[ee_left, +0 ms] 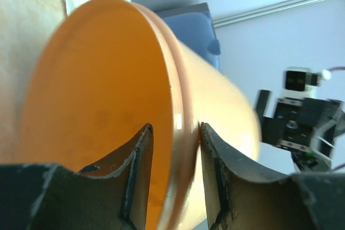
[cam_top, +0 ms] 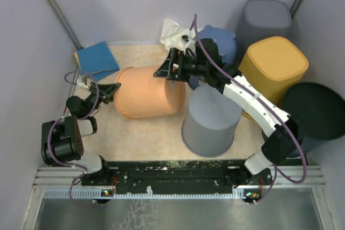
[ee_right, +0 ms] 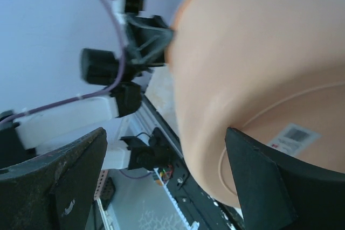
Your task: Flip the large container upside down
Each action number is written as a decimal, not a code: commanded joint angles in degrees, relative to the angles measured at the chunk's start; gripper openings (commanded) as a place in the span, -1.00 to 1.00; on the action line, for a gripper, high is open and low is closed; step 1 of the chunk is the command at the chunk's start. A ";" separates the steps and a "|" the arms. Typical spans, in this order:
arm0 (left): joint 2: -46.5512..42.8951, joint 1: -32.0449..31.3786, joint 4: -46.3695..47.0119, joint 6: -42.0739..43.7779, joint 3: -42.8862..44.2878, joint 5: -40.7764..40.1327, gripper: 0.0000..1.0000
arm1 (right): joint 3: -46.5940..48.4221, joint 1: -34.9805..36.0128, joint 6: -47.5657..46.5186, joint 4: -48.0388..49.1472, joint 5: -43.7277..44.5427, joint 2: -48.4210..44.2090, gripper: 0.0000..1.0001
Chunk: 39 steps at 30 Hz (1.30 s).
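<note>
Orange container (cam_top: 148, 92) lies on its side just left of the grey bucket (cam_top: 210, 122), mouth facing away from it, probably midway through the flip. Left gripper (ee_left: 175, 133) straddles the rim, one finger inside and one outside, jaws parted and apparently not pinching; right gripper (ee_right: 167, 138) is spread wide around the base end nearest the bucket, likely to steady or push it. Barcode sticker (ee_right: 294, 133) on base; print too small to read.
</note>
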 commanded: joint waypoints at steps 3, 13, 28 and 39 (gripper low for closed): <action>4.85 -10.11 -17.32 11.44 -0.27 2.87 -0.02 | 4.50 4.98 0.59 8.13 -5.76 -3.33 0.81; -1.16 -10.93 -33.47 20.91 2.46 -1.57 0.11 | 6.68 5.84 -3.35 4.09 -4.54 2.69 0.82; -20.85 -9.59 -96.11 60.18 35.90 -24.87 0.72 | 17.18 6.03 -25.85 -14.66 34.73 -8.36 0.82; -28.37 -9.77 -108.24 69.18 45.24 -33.71 0.99 | 8.73 6.03 -30.40 -20.98 87.21 -24.10 0.84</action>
